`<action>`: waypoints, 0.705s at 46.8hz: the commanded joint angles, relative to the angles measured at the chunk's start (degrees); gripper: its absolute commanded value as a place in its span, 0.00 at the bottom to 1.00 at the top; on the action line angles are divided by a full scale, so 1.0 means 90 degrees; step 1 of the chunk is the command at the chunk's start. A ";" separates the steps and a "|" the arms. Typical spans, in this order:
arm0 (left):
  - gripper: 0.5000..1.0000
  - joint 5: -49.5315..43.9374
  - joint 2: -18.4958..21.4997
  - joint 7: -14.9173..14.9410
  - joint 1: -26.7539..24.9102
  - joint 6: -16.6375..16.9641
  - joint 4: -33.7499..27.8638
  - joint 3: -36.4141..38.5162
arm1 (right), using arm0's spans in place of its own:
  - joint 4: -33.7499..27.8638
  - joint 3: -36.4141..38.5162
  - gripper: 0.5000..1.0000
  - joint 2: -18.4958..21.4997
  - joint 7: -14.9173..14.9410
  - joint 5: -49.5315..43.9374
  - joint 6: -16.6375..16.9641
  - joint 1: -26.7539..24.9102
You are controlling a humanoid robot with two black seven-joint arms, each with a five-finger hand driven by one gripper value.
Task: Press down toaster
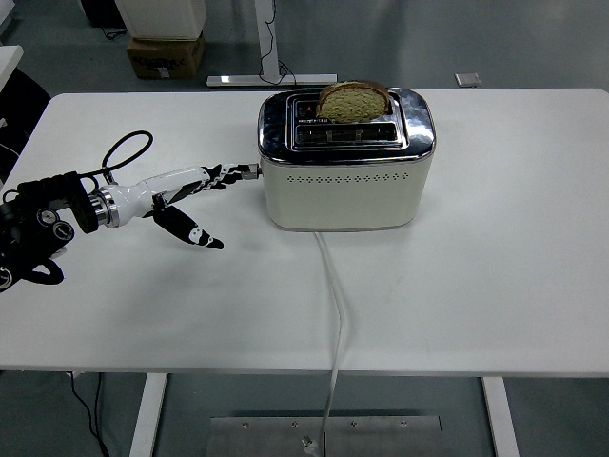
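**A:** Looking at the big stuff first: white table [476, 286], and the cream toaster [344, 162] with the chrome top sits toward the far side, about mid-table. A white cord [335, 314] runs from its front down over the near edge.

**B:** And the left arm?

**A:** Comes in from the left edge, low over the table. The left hand [186, 195] is stretched toward the toaster's left end, fingers loosely spread, holding nothing.

**B:** So where's the lever vs the fingers?

**A:** The lever [249, 172] sticks out of the left end wall, and the long fingers [221, 177] reach right up to it. Looks like touching, can't swear to it. The thumb [190, 231] hangs lower, angled toward the near edge, well clear of the toaster.

**B:** Anything in the slots?

**A:** One bread slice [354, 99], standing up out of the far slot.
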 commanded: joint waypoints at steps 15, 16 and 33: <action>1.00 -0.0002 -0.0126 0.0001 0.0119 0.0004 0.0174 -0.0001 | 0.0000 0.0000 1.00 0.0000 0.0001 0.0000 0.0001 0.0000; 1.00 -0.0001 -0.0126 0.0001 0.0119 0.0004 0.0174 -0.0001 | 0.0000 0.0000 1.00 0.0000 0.0001 0.0000 0.0001 0.0000; 1.00 -0.0011 -0.0253 0.0001 0.0119 0.0004 0.0184 -0.0001 | 0.0000 0.0000 1.00 0.0000 0.0001 0.0000 0.0001 0.0000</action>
